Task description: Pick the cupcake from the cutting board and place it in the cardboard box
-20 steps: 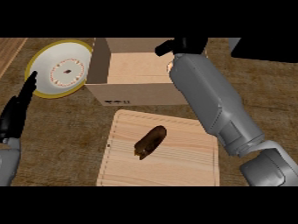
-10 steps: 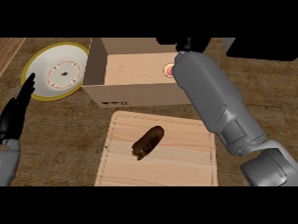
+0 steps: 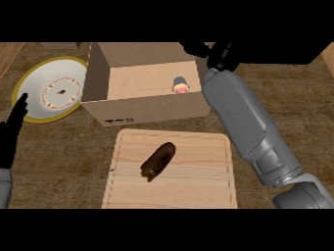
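The cupcake lies inside the open cardboard box, on its floor near the right wall. Above the box's far right corner is the right hand, fingers spread and holding nothing. On the cutting board in front lies a dark brown pastry. A yellow-rimmed plate sits left of the box. The left hand rests open at the left edge.

A small pink-topped cupcake sits on the floor of the open cardboard box, toward its right side; the pale wooden cutting board lies just near of it.
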Robot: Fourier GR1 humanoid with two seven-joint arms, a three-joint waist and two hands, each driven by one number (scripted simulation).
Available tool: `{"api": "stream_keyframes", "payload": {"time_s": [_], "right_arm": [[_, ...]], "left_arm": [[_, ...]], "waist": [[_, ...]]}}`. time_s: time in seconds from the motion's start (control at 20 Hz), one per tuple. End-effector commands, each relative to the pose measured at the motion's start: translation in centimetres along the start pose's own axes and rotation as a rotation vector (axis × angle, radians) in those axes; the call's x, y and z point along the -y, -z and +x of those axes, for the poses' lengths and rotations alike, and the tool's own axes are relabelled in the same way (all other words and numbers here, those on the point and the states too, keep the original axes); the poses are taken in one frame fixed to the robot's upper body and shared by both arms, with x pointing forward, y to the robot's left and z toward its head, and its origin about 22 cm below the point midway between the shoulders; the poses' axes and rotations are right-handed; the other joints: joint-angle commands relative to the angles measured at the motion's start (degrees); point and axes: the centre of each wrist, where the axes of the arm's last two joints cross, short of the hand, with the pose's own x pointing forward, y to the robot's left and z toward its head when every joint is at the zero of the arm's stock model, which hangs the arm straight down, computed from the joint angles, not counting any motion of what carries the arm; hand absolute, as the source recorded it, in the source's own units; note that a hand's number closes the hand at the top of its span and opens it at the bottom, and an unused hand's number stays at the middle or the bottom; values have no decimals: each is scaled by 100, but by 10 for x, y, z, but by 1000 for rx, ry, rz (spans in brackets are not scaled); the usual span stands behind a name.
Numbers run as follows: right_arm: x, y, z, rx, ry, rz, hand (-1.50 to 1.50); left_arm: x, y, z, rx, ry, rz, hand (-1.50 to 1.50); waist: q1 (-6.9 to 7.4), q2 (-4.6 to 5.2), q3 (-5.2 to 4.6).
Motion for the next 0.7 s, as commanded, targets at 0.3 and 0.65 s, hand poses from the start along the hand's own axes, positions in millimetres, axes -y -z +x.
{"api": "stream_keyframes", "payload": {"time_s": [0.3,0.65], "right_arm": [[56,-14,-52,-39,2,-8,-150],[122,-55,-81,-36,-61,77,-150]], "left_arm": [[-8,-17,-21,-60,15,52,0],[-10,-15,-10,-34,12,50,0]], "waist": [[-428,-136,-7],[-413,-108,-10]]}}
